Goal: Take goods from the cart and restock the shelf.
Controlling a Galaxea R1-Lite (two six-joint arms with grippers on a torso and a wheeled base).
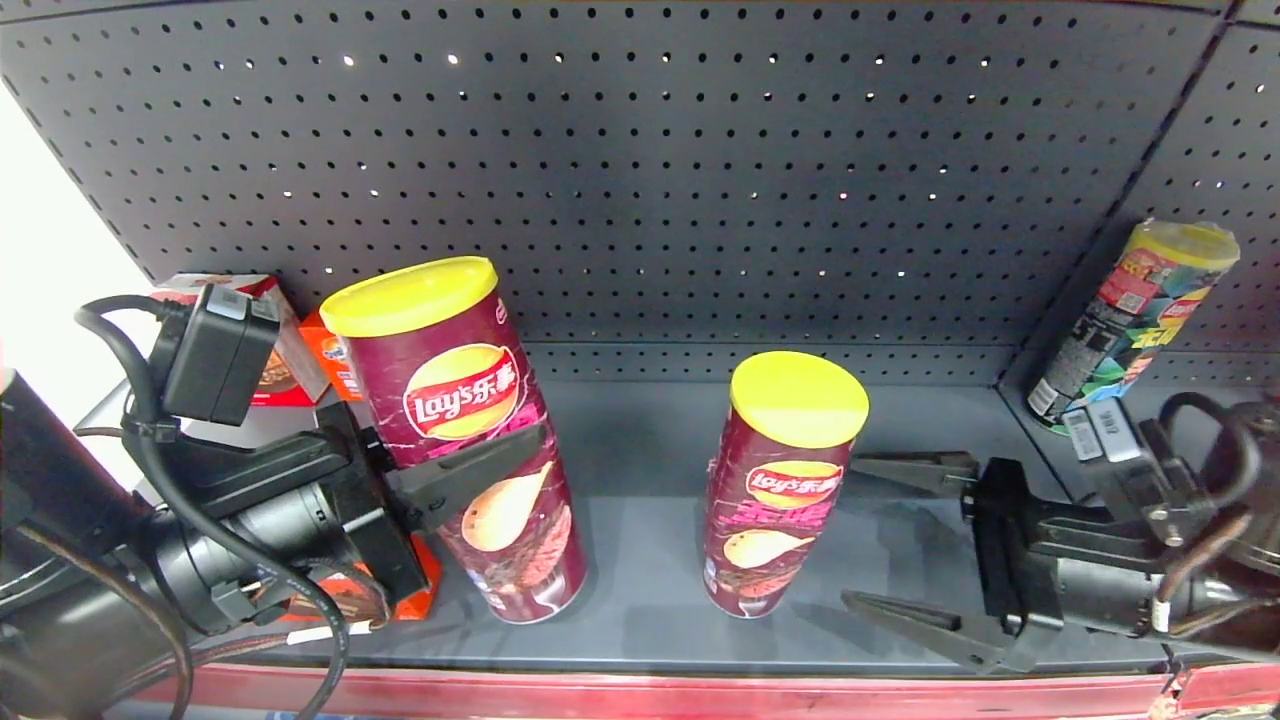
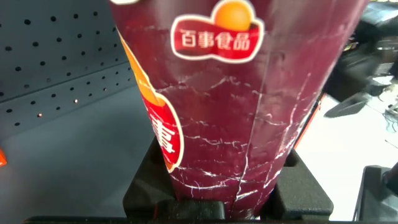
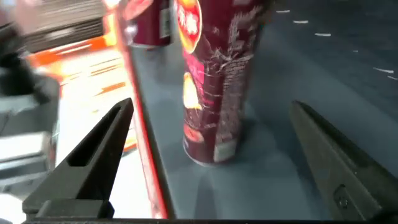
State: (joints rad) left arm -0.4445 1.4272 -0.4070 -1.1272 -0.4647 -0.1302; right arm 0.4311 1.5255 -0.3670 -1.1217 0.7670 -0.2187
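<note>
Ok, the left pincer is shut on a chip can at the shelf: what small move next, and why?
Probably open the left pincer and release: its can looks to rest base-down on the shelf, roughly upright, beside the second can, which stands free of the open right pincer.

light: bright, even; you get soft shadows on the shelf
glare: blown-out white at head view's left edge; pinholes glow through the pegboard
blur: right wrist view smeared, left wrist close-up soft
distortion: head view bows at edges
</note>
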